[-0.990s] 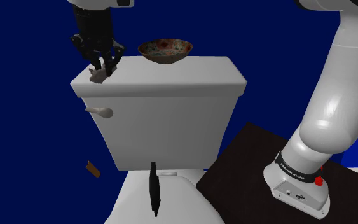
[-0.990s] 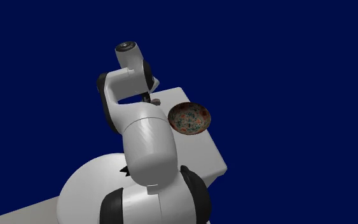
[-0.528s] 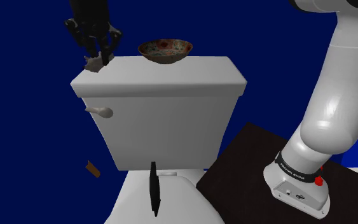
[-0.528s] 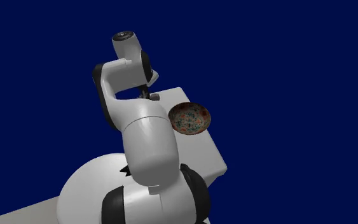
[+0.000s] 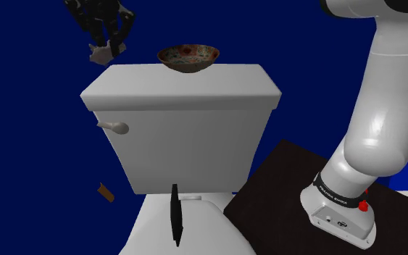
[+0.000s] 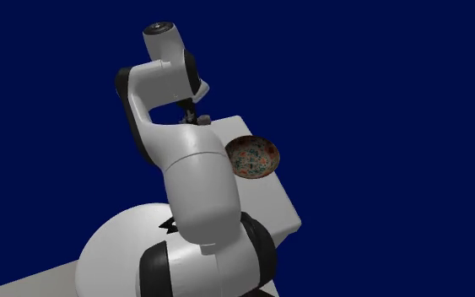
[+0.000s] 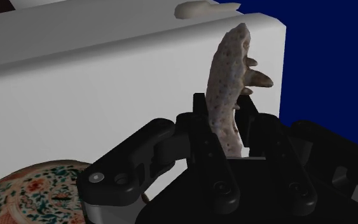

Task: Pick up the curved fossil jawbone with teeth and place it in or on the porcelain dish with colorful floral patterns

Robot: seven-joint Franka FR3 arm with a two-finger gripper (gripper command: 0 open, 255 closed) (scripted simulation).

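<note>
My black gripper [image 5: 109, 43] hangs above the far left corner of the white toilet tank lid [image 5: 180, 85] in the shoulder view. It is shut on the pale speckled jawbone [image 5: 100, 52], which hangs clear of the lid. In the wrist view the curved jawbone [image 7: 229, 70], with small teeth along one side, sticks out between the two fingers [image 7: 199, 121] that clasp it. The floral dish [image 5: 188, 56] stands on the lid's back edge, to the shoulder view's right of the gripper. That dish [image 6: 251, 157] also shows beside the arm in the second exterior view, and its rim [image 7: 28, 191] next to the hand.
A flush handle [image 5: 114, 127] sticks out of the tank's front. On the toilet seat [image 5: 195, 232] below lies a thin black object [image 5: 175, 215]. A small brown object [image 5: 106, 192] sits to its left. The dark stand [image 5: 282, 181] is at lower right. Deep blue surrounds everything.
The gripper has risen from the tank lid, lifting the jawbone up and slightly to the shoulder view's left. The dish has stayed put.
</note>
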